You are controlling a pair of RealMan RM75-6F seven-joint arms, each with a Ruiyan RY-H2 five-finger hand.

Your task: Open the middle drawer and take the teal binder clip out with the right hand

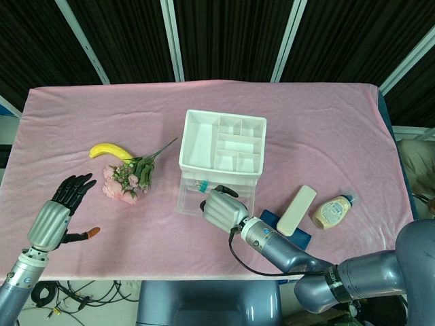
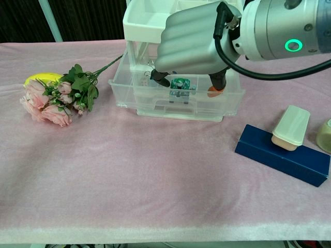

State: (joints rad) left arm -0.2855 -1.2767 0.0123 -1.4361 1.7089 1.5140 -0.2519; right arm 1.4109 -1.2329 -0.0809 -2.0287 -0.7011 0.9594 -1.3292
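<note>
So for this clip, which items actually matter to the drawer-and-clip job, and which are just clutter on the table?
Job:
- right hand, reaching into the drawer
- open clear drawer
- teal binder clip inside it
- white drawer unit

Clutter:
- banana
- pink flower bunch
- navy box with the cream case on it
- sauce bottle
- left hand, idle with fingers spread

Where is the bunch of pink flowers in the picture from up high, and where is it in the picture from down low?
Head view: the pink flowers lie left of the middle, just below the banana.
Chest view: the pink flowers lie at the left edge, the banana peeking out behind them.
Shared landmark: the clear drawer, pulled open to the right of the flowers in both views.
</note>
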